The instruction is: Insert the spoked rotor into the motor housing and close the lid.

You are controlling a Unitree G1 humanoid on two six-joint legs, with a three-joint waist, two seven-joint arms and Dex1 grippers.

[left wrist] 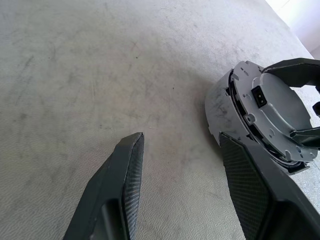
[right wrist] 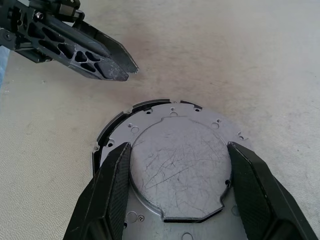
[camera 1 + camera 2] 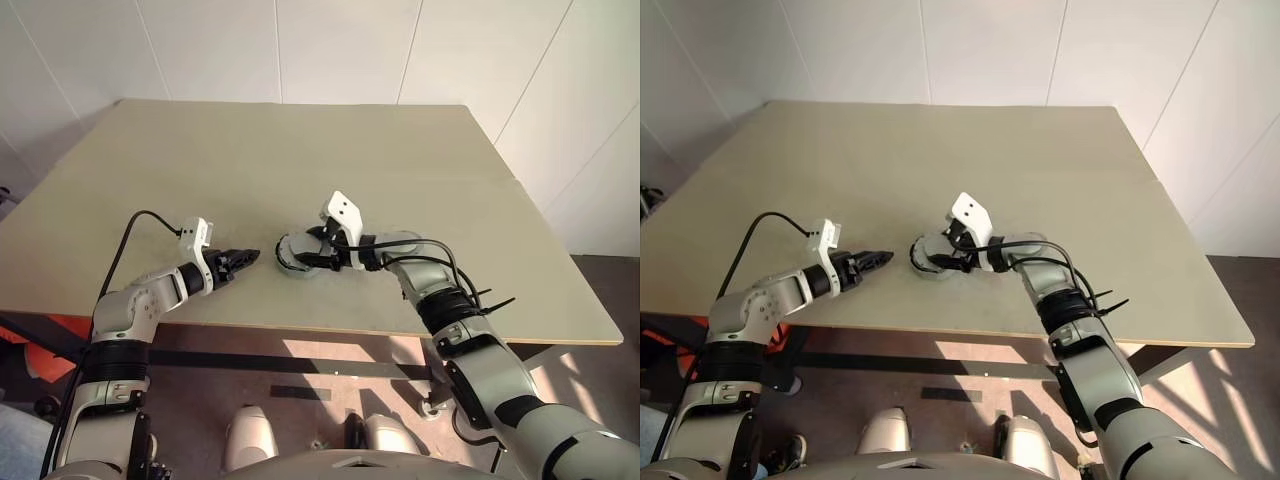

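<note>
Motor housing (image 3: 297, 256) sitting on the desk (image 3: 300, 160) near its front edge, roughly midway along it; a short round grey cup, scuffed on the side wall. Lid (image 2: 175, 160) lying on top of it: flat light-grey disc, scratched raised centre plate, small holes around the margin, a dark band showing under its rim. Right end effector (image 2: 177, 185) reaching over the lid, fingers spread wide, one at each side of the disc; contact not discernible. Left end effector (image 3: 243, 259) hovering just beside the housing, fingers parted, holding nothing.
</note>
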